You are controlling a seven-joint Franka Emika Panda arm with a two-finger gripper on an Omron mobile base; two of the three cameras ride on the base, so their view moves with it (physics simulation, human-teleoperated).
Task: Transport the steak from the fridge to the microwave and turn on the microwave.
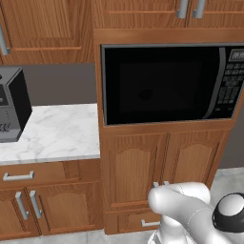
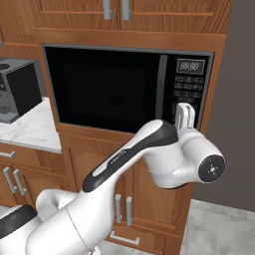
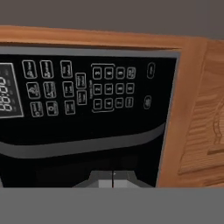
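Observation:
The microwave (image 1: pixel 162 86) (image 2: pixel 109 89) is built into the wooden cabinet column, and its dark glass door is closed. Its keypad (image 2: pixel 188 89) (image 3: pixel 109 87) is on the right side, with a lit display (image 2: pixel 191 65) above it. My gripper (image 2: pixel 184 113) (image 3: pixel 113 180) is shut with nothing between its fingertips. It stands just in front of the lower part of the keypad. The hand view is rolled sideways, so the keypad lies across it above the fingertips. The steak shows faintly through the microwave door, and the fridge is out of view.
A smaller black countertop appliance (image 1: pixel 12 102) (image 2: pixel 17 89) stands on the white marble counter (image 1: pixel 57 133) left of the microwave. Wooden cabinet doors (image 1: pixel 133 171) sit below, and upper cabinets (image 2: pixel 114 10) above. A grey wall (image 2: pixel 239 99) lies to the right.

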